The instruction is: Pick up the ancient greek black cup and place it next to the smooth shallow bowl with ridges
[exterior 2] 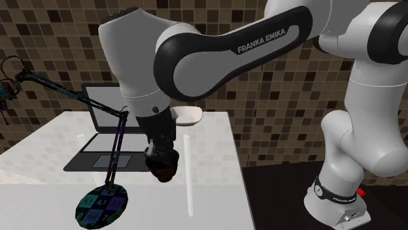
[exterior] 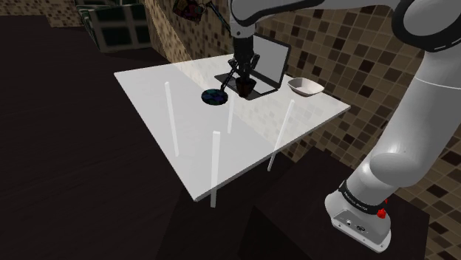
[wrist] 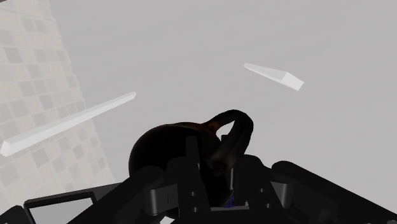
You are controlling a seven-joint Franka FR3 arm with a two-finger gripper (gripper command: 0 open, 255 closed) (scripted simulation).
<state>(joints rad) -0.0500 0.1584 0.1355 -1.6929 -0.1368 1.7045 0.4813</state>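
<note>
Over table's far edge: gripper (exterior: 245,80) hangs w/ the cup (wrist: 162,149) in it, right at the front of the laptop (exterior: 270,65), white table (exterior: 222,148) under both.
Hand: fingers narrow, clamped on the cup's wall close to its handle (wrist: 236,124). I read that as a real hold, not a brush.
Cup: rounded body, near black w/ a brownish sheen. Body bulges to one side of the fingers, handle loops out on the other. Can't tell if its foot is clear of the table top.
Bowl: white shallow bowl (exterior: 306,86) by the same far edge, toward the table corner at the shoulder view's right, well apart from the cup, past the laptop's end.
Key relation: from the hand, the bowl lies along the far edge toward that corner, so I judge the carry crosses the laptop's base. Needs height first, then sideways.
Lamp base (exterior: 214,97): round, patterned, just beside the cup on the side away from the bowl. Its thin stem rises close by the hand.
Stage: grasp looks done; carry + set-down left.
Risk: grip sits off-centre by the handle, so the cup may swing. Stem could snag on the lift.
</note>
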